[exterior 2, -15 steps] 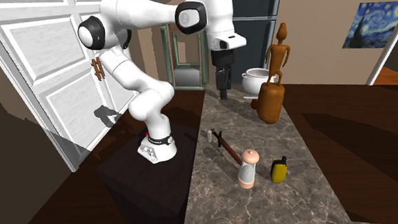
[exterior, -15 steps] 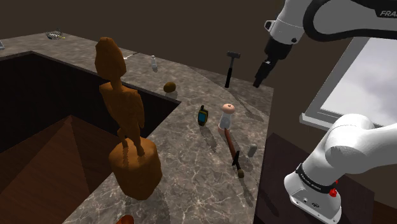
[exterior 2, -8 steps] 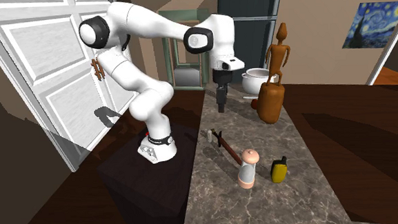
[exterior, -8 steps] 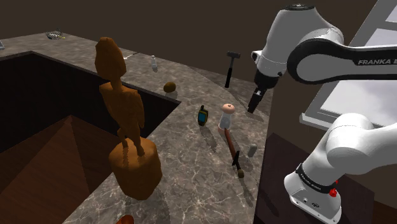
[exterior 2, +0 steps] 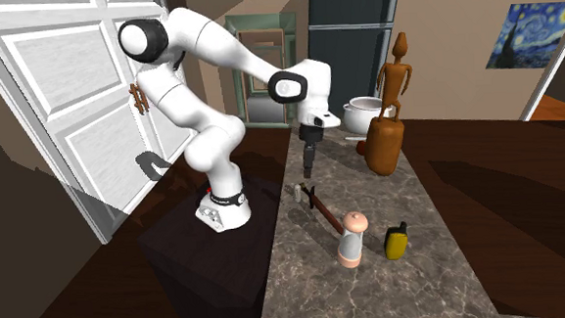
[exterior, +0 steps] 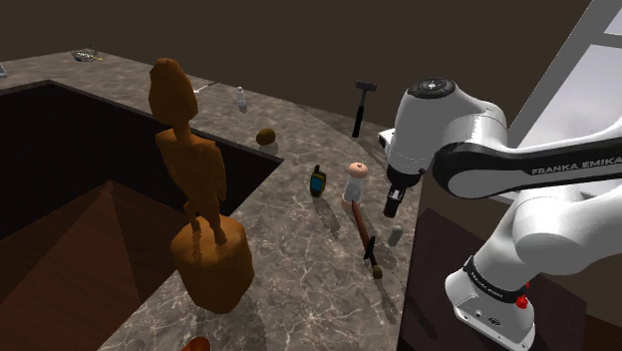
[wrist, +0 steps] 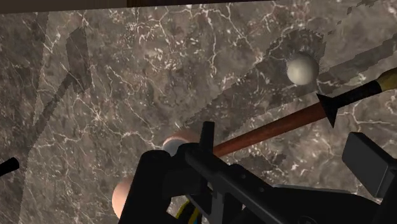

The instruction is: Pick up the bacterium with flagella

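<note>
Marbled counter [exterior: 299,259], shoulder view: carries a brown figure [exterior: 199,199] and a hammer [exterior: 362,105].
Bacterium [exterior: 354,183], shoulder view: small grey capsule, upright, beside a red-brown rod [exterior: 361,227].
Gripper [exterior: 392,206], shoulder view: hangs near the bacterium, apart from it.
Bacterium [exterior 2: 351,240], second exterior view: stands at the rod's [exterior 2: 324,212] far end; gripper [exterior 2: 308,170] near the same end.
Gripper [wrist: 257,153], wrist view: fingers stand apart, clasping nothing; bacterium [wrist: 180,140] in plain view, clear of the fingers.

A home kitchen — a long marble counter [exterior 2: 374,286] carries a white pot [exterior 2: 364,113], beside a panelled white door [exterior 2: 57,85] and a starry-night painting [exterior 2: 535,32] on the wall.
</note>
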